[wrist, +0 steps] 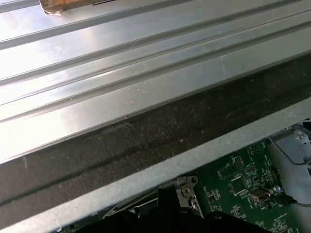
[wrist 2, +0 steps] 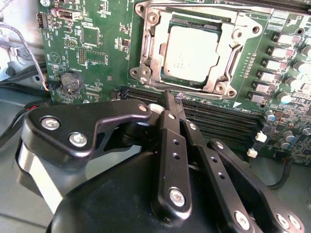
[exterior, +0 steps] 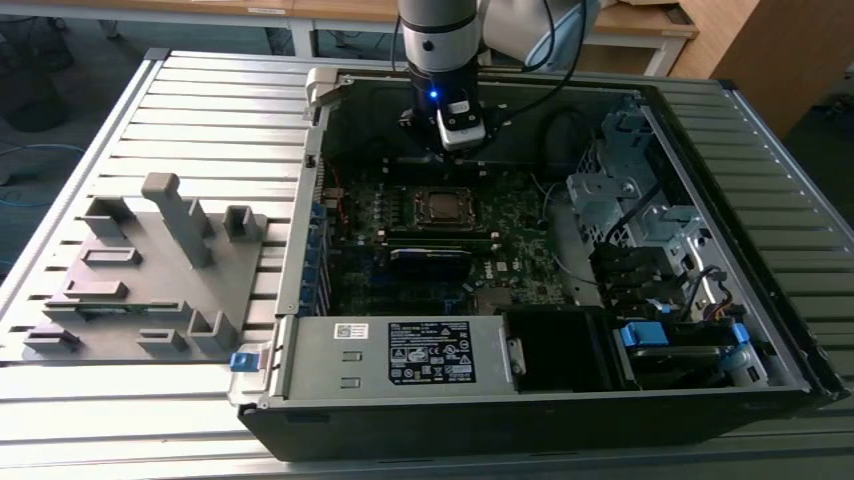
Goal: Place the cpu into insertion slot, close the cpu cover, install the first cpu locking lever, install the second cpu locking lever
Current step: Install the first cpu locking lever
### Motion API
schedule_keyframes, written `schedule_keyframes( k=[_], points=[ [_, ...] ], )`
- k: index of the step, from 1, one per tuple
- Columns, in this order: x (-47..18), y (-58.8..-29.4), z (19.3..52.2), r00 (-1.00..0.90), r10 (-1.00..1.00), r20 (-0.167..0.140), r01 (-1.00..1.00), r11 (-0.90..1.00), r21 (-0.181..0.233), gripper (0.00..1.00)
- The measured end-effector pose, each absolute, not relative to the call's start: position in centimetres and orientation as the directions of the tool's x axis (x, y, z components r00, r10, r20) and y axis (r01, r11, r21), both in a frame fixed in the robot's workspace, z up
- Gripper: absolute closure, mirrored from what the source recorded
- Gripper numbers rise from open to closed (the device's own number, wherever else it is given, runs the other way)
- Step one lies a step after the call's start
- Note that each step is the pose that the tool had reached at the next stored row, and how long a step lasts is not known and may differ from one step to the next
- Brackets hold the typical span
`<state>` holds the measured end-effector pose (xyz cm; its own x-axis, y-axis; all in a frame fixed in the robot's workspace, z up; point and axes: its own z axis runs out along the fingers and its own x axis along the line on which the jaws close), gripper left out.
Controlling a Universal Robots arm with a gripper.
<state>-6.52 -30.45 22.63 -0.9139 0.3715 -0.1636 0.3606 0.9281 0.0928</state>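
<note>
**CPU seated, cover down, gripper above the socket**

In the exterior view we saw the arm reaching down into the open case (exterior: 747, 330), its gripper (exterior: 458, 140) hanging over the motherboard (exterior: 534, 270), just beyond the slot (exterior: 443, 207) and not touching it. In the second wrist view the fingers (wrist 2: 171, 145) lay pressed together with nothing between them — tips joined near the long black memory slots (wrist 2: 228, 119), beside the socket.

The cpu (wrist 2: 192, 54) sat flat in the slot (wrist 2: 194, 51), its dull silvery top showing through the cut-out of the cover (wrist 2: 150, 46), which lay down around it. We could not tell whether the levers along the frame were latched. A coin cell (wrist 2: 72, 81) sat on the board well apart from the socket.

On the ribbed table (exterior: 200, 90), at the exterior view's left, stood a grey fixture (exterior: 147, 270) — well clear of the case. The first wrist view showed the same ribbed metal (wrist: 121, 73) and the case's rim (wrist: 194, 160).
</note>
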Motion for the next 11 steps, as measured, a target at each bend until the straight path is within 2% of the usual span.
schedule_keyframes(
  k=[11],
  points=[
    [-6.49, -30.44, 22.62, -0.915, 0.371, -0.158, 0.361, 0.928, 0.09, 0.9]
  ],
)
